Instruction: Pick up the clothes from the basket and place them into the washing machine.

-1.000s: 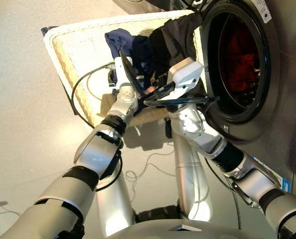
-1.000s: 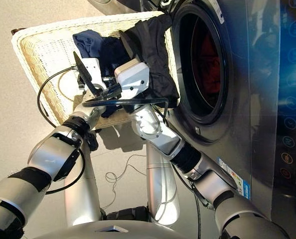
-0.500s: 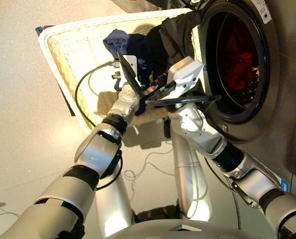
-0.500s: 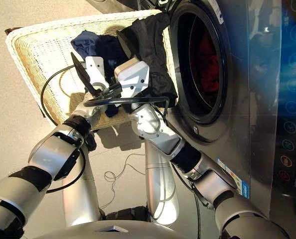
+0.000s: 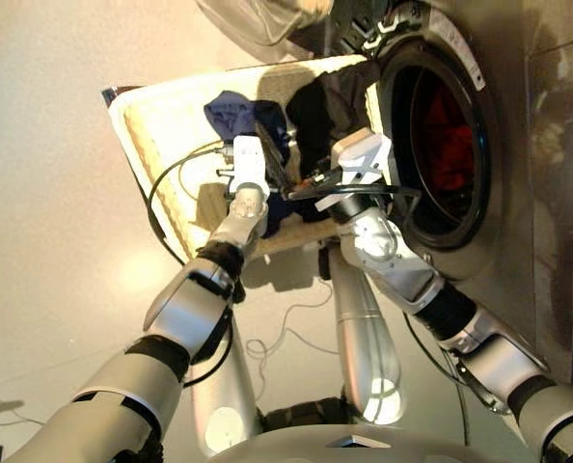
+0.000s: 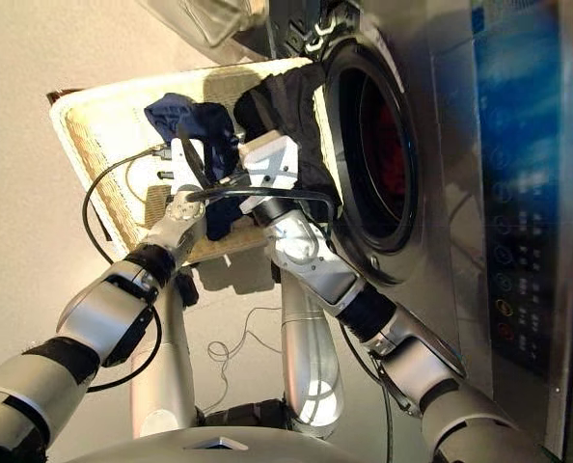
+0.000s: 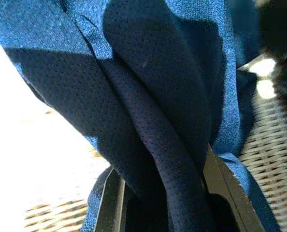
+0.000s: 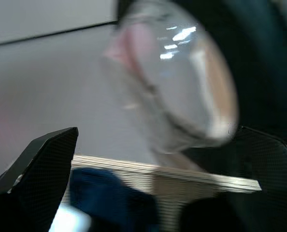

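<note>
The cream-white basket stands on the floor against the washing machine. A navy blue garment lies in it. A black garment is draped over the basket's side by the porthole. A coral-red garment lies inside the drum. My left gripper is down in the basket, shut on the navy garment, whose folds bunch between its fingers. My right gripper hovers just beside it over the black garment, open and holding nothing, its fingers wide apart.
The machine's glass door stands open above the basket's far end. A black cable loops from my left wrist over the basket's front rim. Thin cables lie on the floor. The control panel is on the right.
The whole picture has tilted with the camera. My left gripper has pushed further into the navy garment and closed on it. The right gripper stays open beside it.
</note>
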`<state>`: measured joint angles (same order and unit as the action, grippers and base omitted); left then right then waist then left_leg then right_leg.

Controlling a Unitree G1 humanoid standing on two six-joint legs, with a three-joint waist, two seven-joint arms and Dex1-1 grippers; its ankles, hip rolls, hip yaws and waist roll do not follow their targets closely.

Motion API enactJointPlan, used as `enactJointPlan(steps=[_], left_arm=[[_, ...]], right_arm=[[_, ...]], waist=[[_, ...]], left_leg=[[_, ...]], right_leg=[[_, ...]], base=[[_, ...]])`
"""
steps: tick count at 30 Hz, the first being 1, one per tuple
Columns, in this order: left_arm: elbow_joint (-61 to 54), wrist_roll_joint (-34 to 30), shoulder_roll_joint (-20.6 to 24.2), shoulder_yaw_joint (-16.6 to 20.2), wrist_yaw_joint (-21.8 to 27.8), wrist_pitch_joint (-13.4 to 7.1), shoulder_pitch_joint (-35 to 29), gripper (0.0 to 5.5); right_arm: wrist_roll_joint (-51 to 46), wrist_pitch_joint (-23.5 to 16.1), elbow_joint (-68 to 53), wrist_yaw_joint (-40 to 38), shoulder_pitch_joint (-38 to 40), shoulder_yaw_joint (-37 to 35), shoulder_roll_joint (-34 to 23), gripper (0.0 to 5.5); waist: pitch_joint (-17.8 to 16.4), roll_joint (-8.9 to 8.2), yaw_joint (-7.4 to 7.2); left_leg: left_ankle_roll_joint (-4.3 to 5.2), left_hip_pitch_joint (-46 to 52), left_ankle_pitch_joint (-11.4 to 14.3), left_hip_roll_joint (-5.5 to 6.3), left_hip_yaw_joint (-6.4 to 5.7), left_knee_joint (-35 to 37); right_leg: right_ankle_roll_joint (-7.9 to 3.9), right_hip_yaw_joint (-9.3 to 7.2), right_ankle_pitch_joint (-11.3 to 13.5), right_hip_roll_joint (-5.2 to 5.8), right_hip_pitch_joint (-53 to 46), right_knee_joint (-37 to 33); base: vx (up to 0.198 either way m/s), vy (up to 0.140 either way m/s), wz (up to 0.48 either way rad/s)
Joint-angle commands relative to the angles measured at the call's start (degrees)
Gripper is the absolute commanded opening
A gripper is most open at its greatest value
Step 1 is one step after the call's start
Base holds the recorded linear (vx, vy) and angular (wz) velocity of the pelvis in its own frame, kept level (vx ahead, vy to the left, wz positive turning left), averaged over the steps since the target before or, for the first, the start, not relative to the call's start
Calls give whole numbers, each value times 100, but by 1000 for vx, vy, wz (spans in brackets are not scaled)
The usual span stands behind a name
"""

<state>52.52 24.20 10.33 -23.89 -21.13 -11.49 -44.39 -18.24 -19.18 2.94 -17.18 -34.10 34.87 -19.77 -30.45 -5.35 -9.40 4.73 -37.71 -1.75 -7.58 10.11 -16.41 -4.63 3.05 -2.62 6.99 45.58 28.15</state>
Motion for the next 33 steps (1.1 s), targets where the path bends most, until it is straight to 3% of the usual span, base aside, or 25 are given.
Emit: enactJointPlan(steps=[1, 7, 10, 16, 21, 24, 31, 33], left_arm=[[-880, -339, 58, 67, -115, -656, 154, 0], [-2374, -432, 290, 146, 21, -1030, 949, 0], [-3290, -605, 480, 155, 112, -1137, 1263, 0], [-4614, -327, 846, 463, 626, -1341, 1807, 0], [-5642, 205, 1218, 621, 1598, -1334, 2147, 0], [-5895, 336, 1368, 595, 1936, -1290, 2224, 0], [-6529, 661, 1887, 348, 2793, -1143, 2358, 0], [-6716, 759, 2249, 114, 3181, -1030, 2318, 0]], right_arm=[[293, -258, -292, -36, 142, -415, -19, 550], [557, -228, -55, -29, 439, -771, -28, 550], [581, -277, -208, 70, 692, -979, -165, 550], [631, -189, -440, 452, 942, -1198, -395, 550], [187, 5, -782, 1522, 964, -1038, -1005, 550], [-76, 85, -900, 1866, 909, -972, -1169, 550], [38, 273, -817, 2401, 496, -651, -1503, 550], [-81, 393, -903, 2787, 243, -377, -1701, 550]], waist=[[66, 41, 160], [73, 190, 329], [98, 269, 416], [211, 386, 512], [272, 387, 564], [286, 410, 580], [274, 543, 651], [285, 569, 662]], left_leg=[[118, 140, 124, 185, 40, -69], [118, 632, -40, 384, 30, 411], [88, 693, -40, 455, -40, 448], [76, 750, -53, 480, -22, 549], [109, 708, -57, 472, -35, 527], [122, 688, -60, 459, -36, 524], [145, 680, -61, 425, -60, 477], [147, 672, -66, 415, -73, 463]], right_leg=[[-681, -7, 1027, 213, -545, -1224], [-745, -82, 1174, 372, -1048, -1683], [-758, -93, 1202, 397, -1179, -1808], [-776, -105, 1258, 485, -1278, -2011], [-766, -85, 1245, 507, -1272, -2041], [-763, -79, 1235, 508, -1250, -2035], [-738, -57, 1193, 504, -1224, -1982], [-742, -39, 1193, 509, -1206, -1979]], base=[[85, 22, -43], [57, 17, 12], [0, 0, 0], [0, 0, 0], [0, 0, 0], [0, 0, 0], [0, 0, 0], [0, 0, 0]])
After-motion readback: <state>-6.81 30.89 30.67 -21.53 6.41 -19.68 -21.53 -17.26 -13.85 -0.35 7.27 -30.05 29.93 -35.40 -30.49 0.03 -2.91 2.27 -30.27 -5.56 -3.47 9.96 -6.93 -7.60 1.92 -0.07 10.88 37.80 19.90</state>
